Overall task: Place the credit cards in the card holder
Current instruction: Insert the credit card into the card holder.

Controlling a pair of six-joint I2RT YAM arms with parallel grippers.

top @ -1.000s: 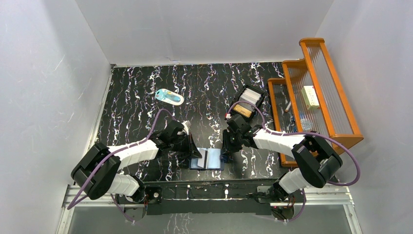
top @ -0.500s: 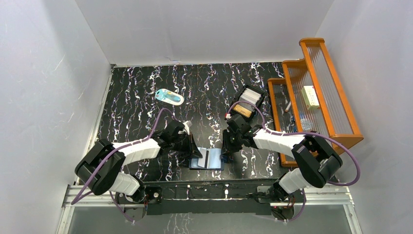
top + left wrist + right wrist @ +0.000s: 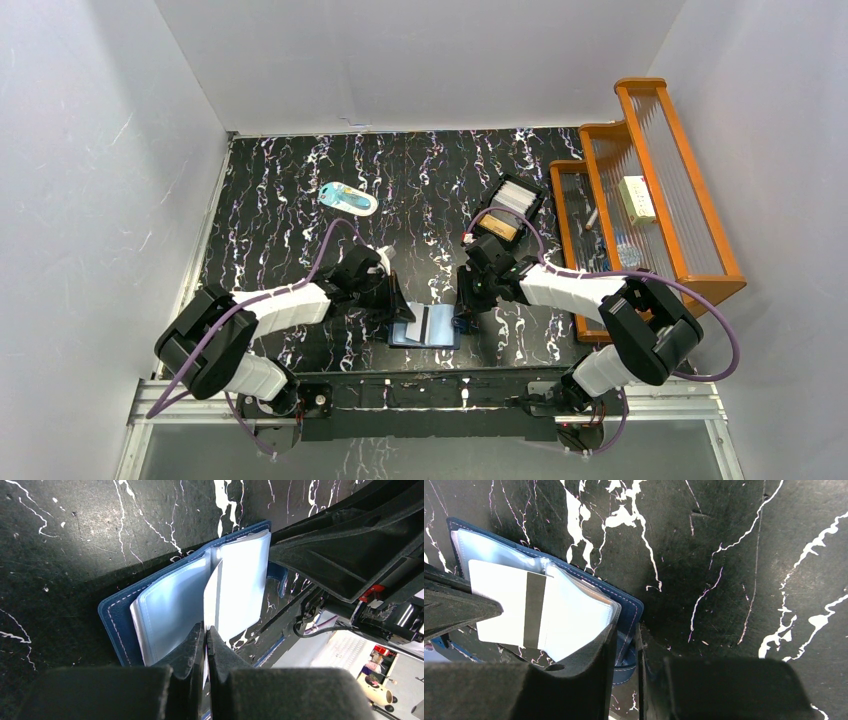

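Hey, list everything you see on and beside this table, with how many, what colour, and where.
table: one, black with white veins, under everything
card holder: one, navy outside, pale blue inside, open at the near edge
card: one, white with a black stripe, over the open card holder
tray: one, black, far right of the table
white cards: a stack, number unclear, in the tray
tan card: one, in the tray
oval thing: one, pale blue and white, far left
rack: one, orange, right side
cream block: one, in the rack
left hand: black, shut on the card
right hand: black, gripping the card holder's edge
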